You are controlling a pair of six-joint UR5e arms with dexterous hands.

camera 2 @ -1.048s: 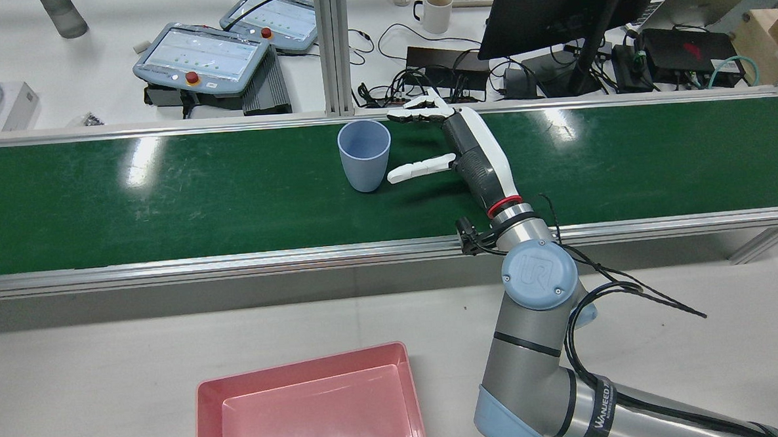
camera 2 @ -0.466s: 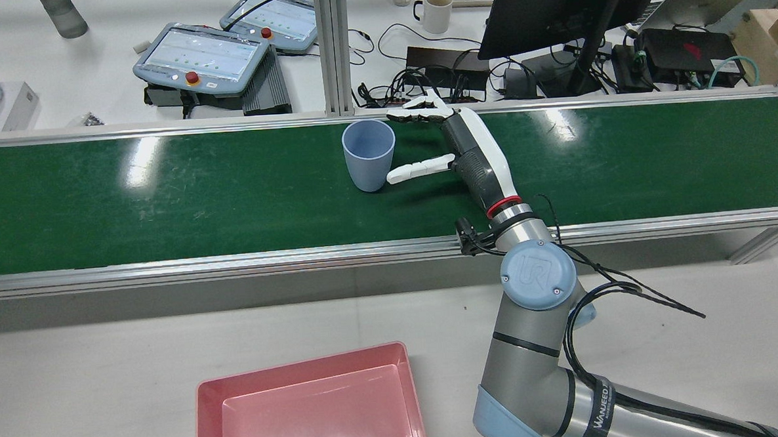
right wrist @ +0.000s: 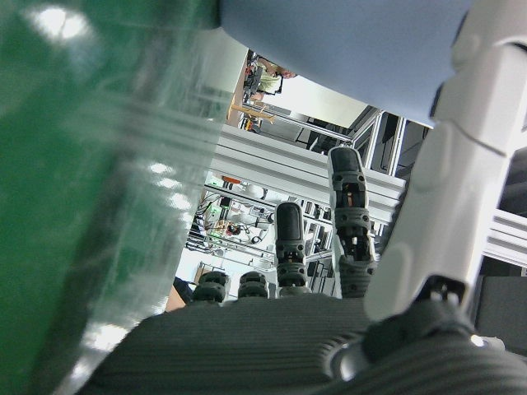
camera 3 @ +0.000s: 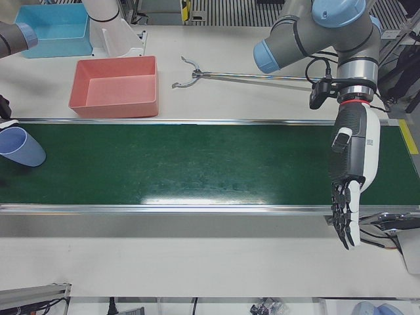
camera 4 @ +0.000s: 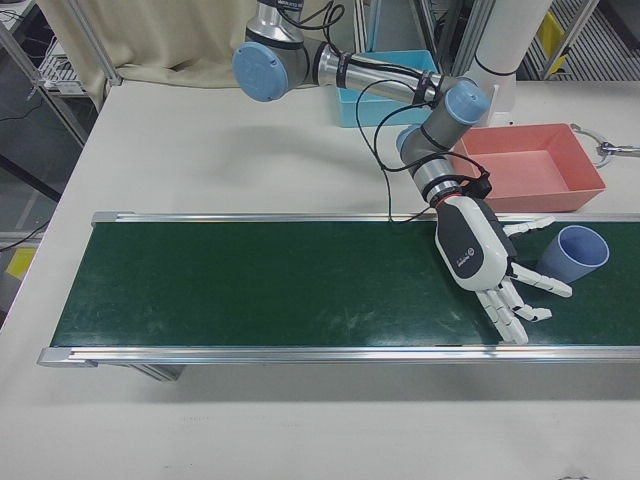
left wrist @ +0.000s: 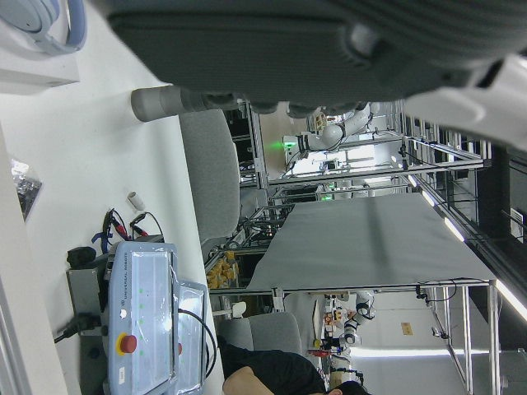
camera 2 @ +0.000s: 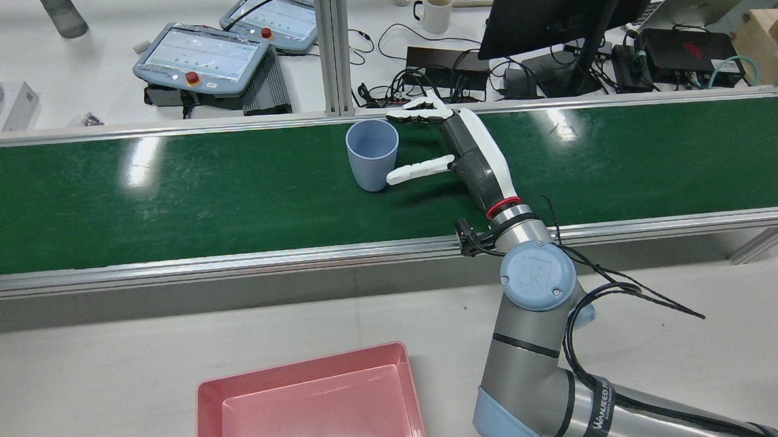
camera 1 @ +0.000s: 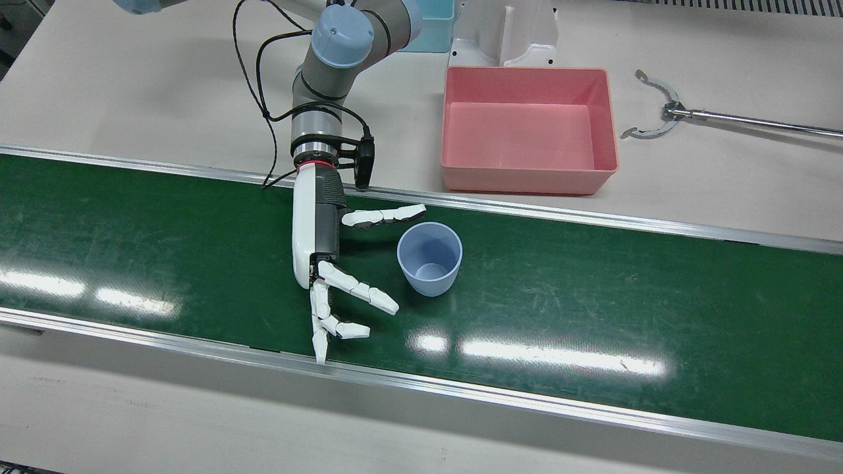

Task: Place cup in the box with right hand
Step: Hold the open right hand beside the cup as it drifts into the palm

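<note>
Right hand [camera 1: 329,263] lies open on its side on the green belt [camera 1: 593,309], and the blue cup [camera 1: 429,258] stands upright at its fingertips, between thumb and fingers [camera 1: 359,289], not yet gripped.

The robot hand [right wrist: 329,329] lies open — fingers [right wrist: 352,222] spread — beside the blue cup [right wrist: 346,41] over the green belt [right wrist: 58,164].
</note>
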